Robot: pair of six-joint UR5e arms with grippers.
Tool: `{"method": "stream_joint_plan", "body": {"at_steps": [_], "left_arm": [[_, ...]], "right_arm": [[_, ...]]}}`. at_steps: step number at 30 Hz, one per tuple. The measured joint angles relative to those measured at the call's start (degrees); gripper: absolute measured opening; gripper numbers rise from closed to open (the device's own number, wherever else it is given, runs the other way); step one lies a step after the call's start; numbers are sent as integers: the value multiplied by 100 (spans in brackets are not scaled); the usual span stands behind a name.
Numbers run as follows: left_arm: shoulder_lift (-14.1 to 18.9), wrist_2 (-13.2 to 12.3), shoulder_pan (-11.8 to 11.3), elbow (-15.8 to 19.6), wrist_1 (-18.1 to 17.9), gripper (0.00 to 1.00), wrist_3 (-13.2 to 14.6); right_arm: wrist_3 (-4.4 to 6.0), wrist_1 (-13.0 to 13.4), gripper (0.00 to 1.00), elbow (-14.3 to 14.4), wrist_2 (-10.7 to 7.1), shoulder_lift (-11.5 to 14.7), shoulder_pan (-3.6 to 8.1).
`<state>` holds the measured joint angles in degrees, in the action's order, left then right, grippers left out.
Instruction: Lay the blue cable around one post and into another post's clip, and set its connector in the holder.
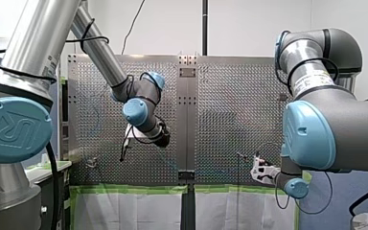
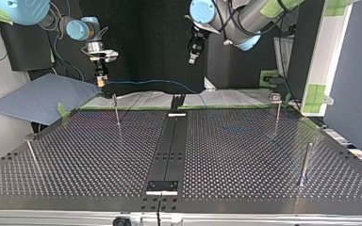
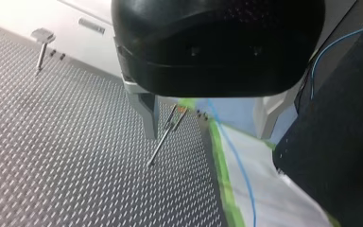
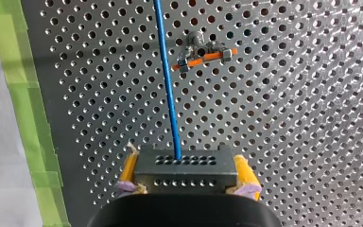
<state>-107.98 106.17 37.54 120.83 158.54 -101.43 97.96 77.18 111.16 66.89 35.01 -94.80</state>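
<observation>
Clamping its yellow pads (image 4: 129, 168) on the dark connector (image 4: 185, 171), my right gripper (image 4: 185, 163) is holding the plug end over the perforated table (image 4: 288, 118), near the green tape (image 4: 33, 118) along the table's edge. The blue cable (image 4: 166, 75) is running straight out of the connector's face and passing just beside the clip post (image 4: 207, 56), whose orange clip is standing apart from it. In the top view the cable is stretching from that gripper, at the view's left, toward the middle, beyond the table's far edge. My left gripper (image 3: 210, 118) is hanging above the table with its metal fingers (image 3: 146, 113) apart and nothing between them. Ahead of it the clip post is standing, and the cable is lying across the white sheet (image 3: 274, 203) past the tape.
</observation>
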Motion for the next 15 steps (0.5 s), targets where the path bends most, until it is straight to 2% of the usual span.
{"method": "stream_joint_plan", "body": {"at_steps": [9,15], "left_arm": [[-421,-42,442,-22,-444,100,-165],[-501,-2,696,-30,-765,100,-174]], "right_arm": [[-6,9,21,-2,0,1,2],[-38,-14,21,-9,52,2,7]]}}
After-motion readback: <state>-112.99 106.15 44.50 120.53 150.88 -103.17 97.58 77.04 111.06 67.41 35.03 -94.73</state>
